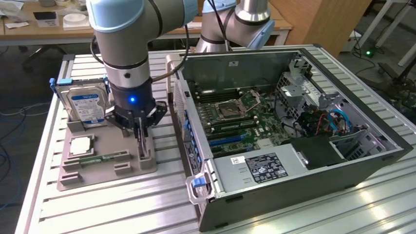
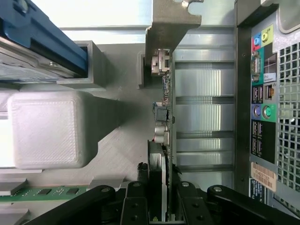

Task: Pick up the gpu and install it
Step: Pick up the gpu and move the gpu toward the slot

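The gpu stands on its edge in a slot of the grey parts holder, close to the open computer case. My gripper reaches down over it from above. In the wrist view the gpu shows edge-on, with its green board, small components and a silver bracket at the far end. There my gripper is opening at the card's near end, one black finger on either side. The card still sits in the holder.
On the holder are a silver hard drive with a blue label, a processor and a green memory stick. The case's motherboard lies exposed. Its rear port panel is right beside the card. A second arm stands behind.
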Available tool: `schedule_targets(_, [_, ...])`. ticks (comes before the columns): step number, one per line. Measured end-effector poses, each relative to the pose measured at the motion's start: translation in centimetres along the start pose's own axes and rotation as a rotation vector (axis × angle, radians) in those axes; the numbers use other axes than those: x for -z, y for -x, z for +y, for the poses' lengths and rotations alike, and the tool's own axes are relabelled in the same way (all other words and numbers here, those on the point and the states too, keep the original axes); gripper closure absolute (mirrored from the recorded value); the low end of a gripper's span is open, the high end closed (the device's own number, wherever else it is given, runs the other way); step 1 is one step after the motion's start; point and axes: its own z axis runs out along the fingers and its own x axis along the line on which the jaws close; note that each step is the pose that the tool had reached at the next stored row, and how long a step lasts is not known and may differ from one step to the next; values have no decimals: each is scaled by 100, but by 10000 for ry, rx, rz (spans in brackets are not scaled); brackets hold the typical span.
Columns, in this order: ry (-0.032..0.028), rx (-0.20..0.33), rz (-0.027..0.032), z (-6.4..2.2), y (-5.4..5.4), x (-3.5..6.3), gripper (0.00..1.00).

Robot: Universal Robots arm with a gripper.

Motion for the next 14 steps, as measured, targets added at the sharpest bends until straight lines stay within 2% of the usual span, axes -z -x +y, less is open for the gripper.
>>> schedule_targets(14, [3, 0, 0, 6, 1, 235, 73])
